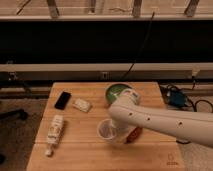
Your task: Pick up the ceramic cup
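Near the ceramic cup (106,129), the gripper (119,131) has its jaws already closed; grip the rim firmly, lift straight.

The gripper (120,131) sits at the ceramic cup (107,130); green bowl (116,92) behind and red item (133,134) right crowd it, with bare worktop (90,152) in front.

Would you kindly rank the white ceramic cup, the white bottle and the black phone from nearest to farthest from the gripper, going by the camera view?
The gripper sits mid-table, mostly hidden under the arm.
1. White ceramic cup: at the gripper, front centre.
2. White bottle: lying near the left edge.
3. Black phone: back left corner.
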